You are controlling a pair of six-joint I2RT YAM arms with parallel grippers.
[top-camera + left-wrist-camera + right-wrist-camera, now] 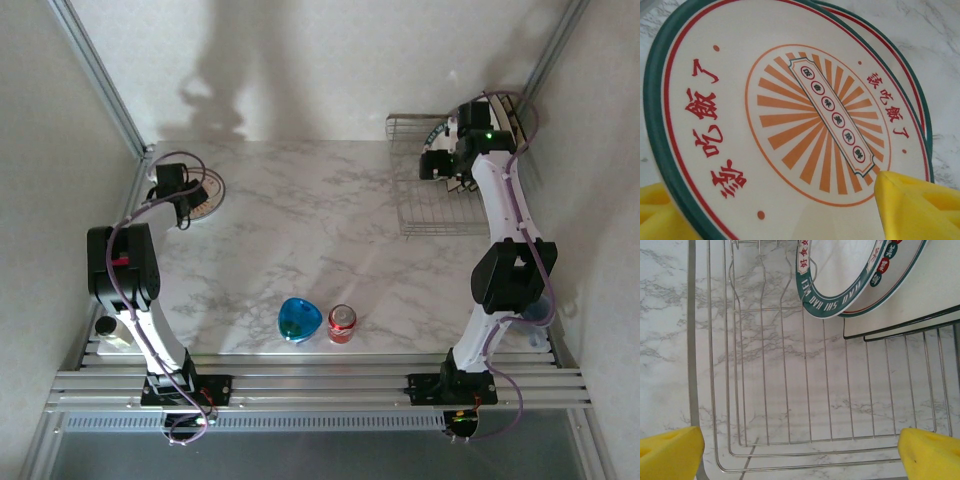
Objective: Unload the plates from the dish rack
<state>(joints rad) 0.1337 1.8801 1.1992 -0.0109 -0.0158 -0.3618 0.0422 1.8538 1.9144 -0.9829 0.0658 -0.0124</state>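
The dish rack (440,205) stands on the marble counter (300,230). Leaning inside it, at the end away from the right arm's base, are round plates (840,290) with green rims and lettering. The front one has a white-lettered green band, and another sits close behind it. Beside them in the rack are two square plates (920,300), cream with thin dark edges, set one against the other. The rest of the rack's wire floor is bare, with the marble showing through it.

The right end effector (800,452) hangs over that bare part of the rack. Its yellow pads are spread wide and nothing is between them.

Well apart from the rack, across the counter to its left, two stacked plates (790,100) lie flat. They are round, with green rims, red characters and an orange sunburst. The left end effector (782,207) is at the near edge of the stack with its jaws apart. One pad sits outside the rim and the other over the top plate's face, and neither clamps it.

A blue bowl (300,320) and a red can (342,323) sit side by side, left of the rack and nearer the arm bases. I cannot tell what is in the bowl.
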